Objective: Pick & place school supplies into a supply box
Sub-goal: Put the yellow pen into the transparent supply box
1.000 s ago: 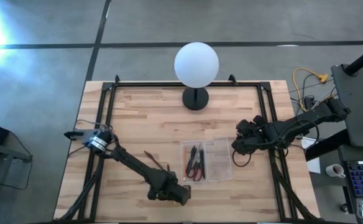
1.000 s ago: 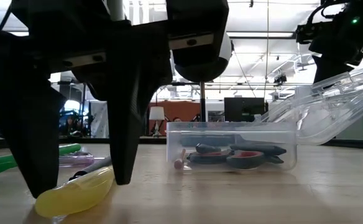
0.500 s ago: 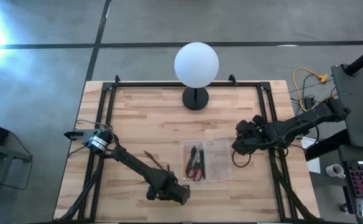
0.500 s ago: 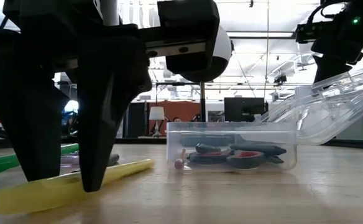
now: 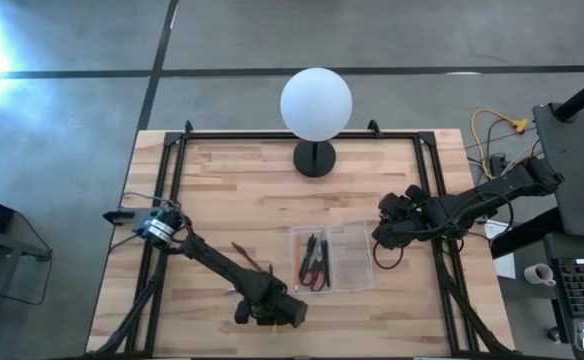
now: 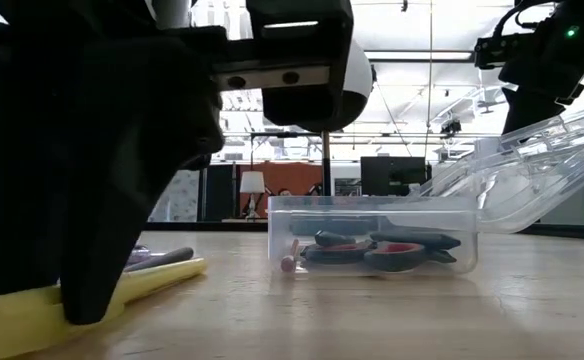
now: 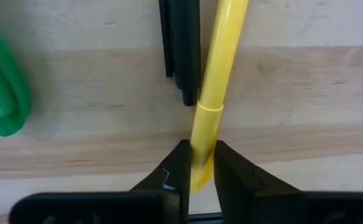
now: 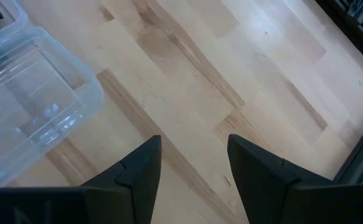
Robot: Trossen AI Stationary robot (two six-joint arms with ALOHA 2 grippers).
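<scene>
My left gripper [image 5: 268, 313] stands near the table's near edge, left of the supply box, and is shut on a yellow pen [image 7: 217, 74]. The pen also shows in the low view [image 6: 142, 286]. A dark pen [image 7: 181, 50] lies alongside the yellow one, and a green item [image 7: 1, 93] lies a little apart from them. The clear supply box [image 5: 334, 258] rests on the table with its lid open. It holds red-handled scissors [image 6: 402, 252] and dark pens. My right gripper [image 8: 191, 168] is open and empty, just right of the box lid [image 8: 26, 106]. My left gripper pinches the yellow pen near one end [image 7: 201, 158] between its two fingers. The fingers come from above, pointing down, one on each side of the barrel. The pen lies along the table, its other end [image 6: 187, 268] on the wood.
A white globe lamp [image 5: 316, 104] on a black stand is at the table's far middle. A brown pencil [image 5: 244, 252] lies left of the box. Black frame rails run along the table's left and right sides. Bare wood lies right of the box.
My left gripper has shut on the yellow pen: the gap between its fingers in the low view has closed. The pen has turned about on the table and now points more toward the box.
</scene>
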